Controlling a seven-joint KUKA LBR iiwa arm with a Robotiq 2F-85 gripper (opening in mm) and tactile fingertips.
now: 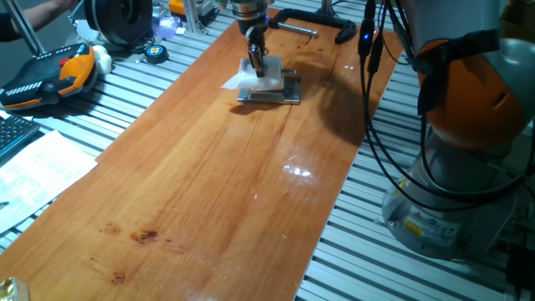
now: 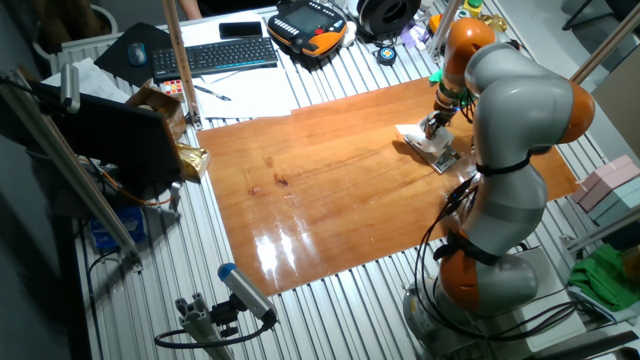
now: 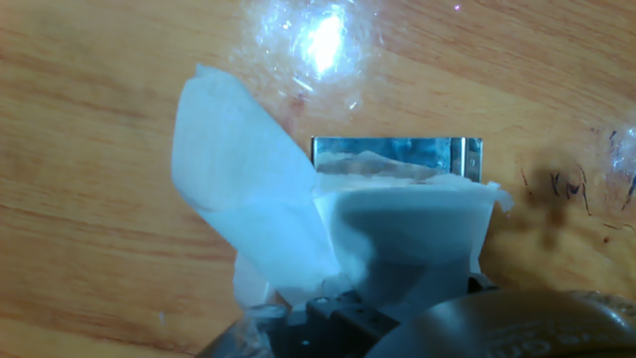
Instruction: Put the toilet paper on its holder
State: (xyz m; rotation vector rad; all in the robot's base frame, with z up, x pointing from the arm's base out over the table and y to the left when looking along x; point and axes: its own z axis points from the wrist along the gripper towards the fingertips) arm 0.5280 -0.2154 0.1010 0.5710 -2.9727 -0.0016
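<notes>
So I've got the gripper [image 1: 255, 65] parked at the far end of the wooden board [image 1: 209, 192], right on top of the toilet paper [image 1: 264, 79]. In the hand view the roll fills the space directly ahead of the fingers and it looks pinched, but the fingertips are buried in paper, so I honestly can't tell if it's clamped or just touching. The roll sits on the holder [image 1: 272, 94], long axis running along the bracket, with shiny metal peeking out beyond its far edge. A loose sheet [image 3: 243, 189] flops off to the left. Count: one roll, one holder, one arm, plus one black clamp [image 1: 313, 23] behind.
</notes>
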